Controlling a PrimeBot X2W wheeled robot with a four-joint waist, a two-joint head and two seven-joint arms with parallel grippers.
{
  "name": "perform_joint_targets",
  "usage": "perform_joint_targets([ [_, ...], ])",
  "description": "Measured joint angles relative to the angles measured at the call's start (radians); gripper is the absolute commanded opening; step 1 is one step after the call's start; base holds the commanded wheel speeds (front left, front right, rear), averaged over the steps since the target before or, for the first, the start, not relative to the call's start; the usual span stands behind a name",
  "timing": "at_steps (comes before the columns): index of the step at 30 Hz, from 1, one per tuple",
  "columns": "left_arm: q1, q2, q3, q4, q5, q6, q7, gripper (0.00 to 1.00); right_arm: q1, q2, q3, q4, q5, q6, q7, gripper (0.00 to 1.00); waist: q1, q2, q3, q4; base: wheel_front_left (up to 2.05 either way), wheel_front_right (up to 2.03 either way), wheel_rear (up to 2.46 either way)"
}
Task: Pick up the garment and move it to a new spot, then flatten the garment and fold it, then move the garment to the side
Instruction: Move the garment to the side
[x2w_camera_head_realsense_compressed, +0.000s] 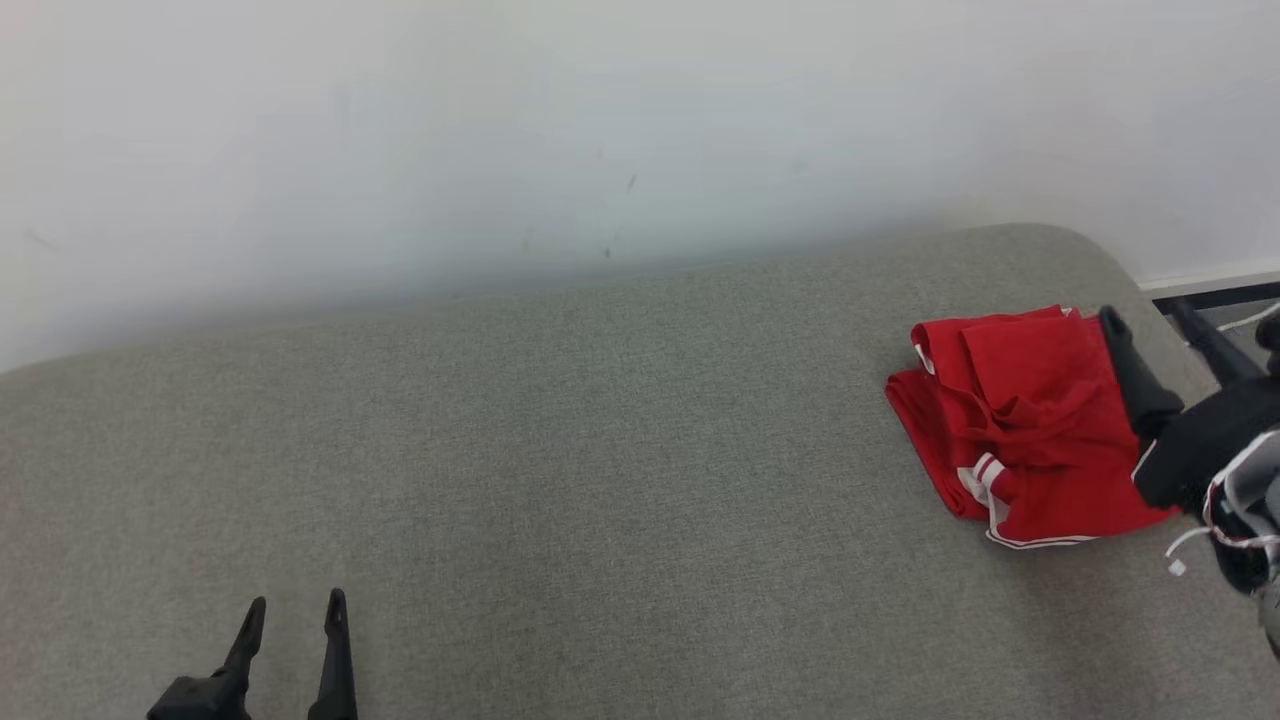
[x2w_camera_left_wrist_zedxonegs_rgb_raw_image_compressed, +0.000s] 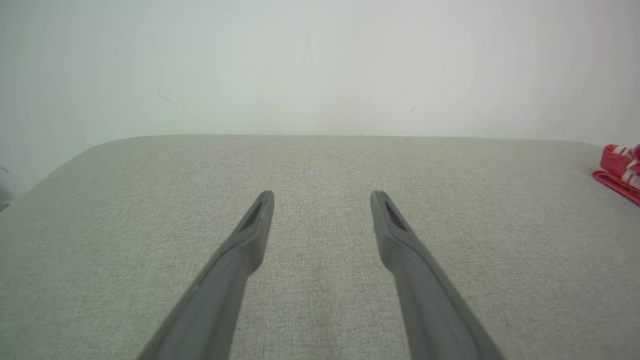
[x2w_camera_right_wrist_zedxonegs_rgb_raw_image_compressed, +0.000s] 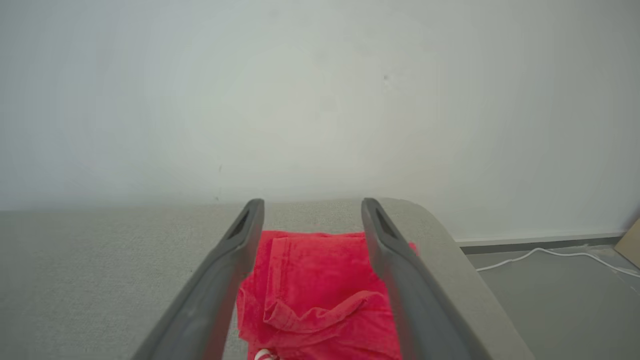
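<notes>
A red garment (x2w_camera_head_realsense_compressed: 1020, 420) with white trim lies folded in a rumpled pile at the right end of the grey padded surface (x2w_camera_head_realsense_compressed: 600, 450). My right gripper (x2w_camera_head_realsense_compressed: 1143, 311) is open at the garment's right edge, one dark finger (x2w_camera_head_realsense_compressed: 1130, 370) crossing over the cloth. In the right wrist view the garment (x2w_camera_right_wrist_zedxonegs_rgb_raw_image_compressed: 315, 280) lies between and below the spread fingers of the right gripper (x2w_camera_right_wrist_zedxonegs_rgb_raw_image_compressed: 312, 202), and nothing is pinched. My left gripper (x2w_camera_head_realsense_compressed: 297, 600) stands open at the lower left, far from the cloth. In the left wrist view the left gripper (x2w_camera_left_wrist_zedxonegs_rgb_raw_image_compressed: 322, 195) is empty, with the garment (x2w_camera_left_wrist_zedxonegs_rgb_raw_image_compressed: 620, 165) at the right edge.
A pale wall (x2w_camera_head_realsense_compressed: 600, 130) runs close behind the padded surface. The surface's rounded right end (x2w_camera_right_wrist_zedxonegs_rgb_raw_image_compressed: 450, 240) drops to a grey floor, where a white cable (x2w_camera_right_wrist_zedxonegs_rgb_raw_image_compressed: 550, 252) runs and a cardboard corner (x2w_camera_right_wrist_zedxonegs_rgb_raw_image_compressed: 631, 242) shows.
</notes>
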Motion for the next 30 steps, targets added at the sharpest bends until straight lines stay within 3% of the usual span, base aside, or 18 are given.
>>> perform_joint_targets([
  [8, 0.032, 0.006, 0.038, -0.076, 0.013, 0.011, -0.004, 1.0, 0.174, 0.001, -0.045, -0.159, -0.023, -0.075, 0.002, 1.0, 0.0001, 0.0001, -0.014, -0.013, 0.0, 0.0, 0.0],
  [18, 0.082, 0.003, 0.063, -0.154, 0.037, 0.019, -0.008, 1.0, 0.389, -0.007, -0.152, -0.387, -0.081, -0.195, 0.009, 1.0, 0.0002, 0.0001, -0.021, -0.013, 0.0, 0.0, 0.0],
  [30, 0.112, 0.008, 0.079, -0.206, 0.067, 0.026, -0.008, 1.0, 0.527, -0.02, -0.236, -0.551, -0.187, -0.229, 0.009, 1.0, 0.0001, 0.0001, -0.017, 0.004, 0.0, 0.0, 0.0],
])
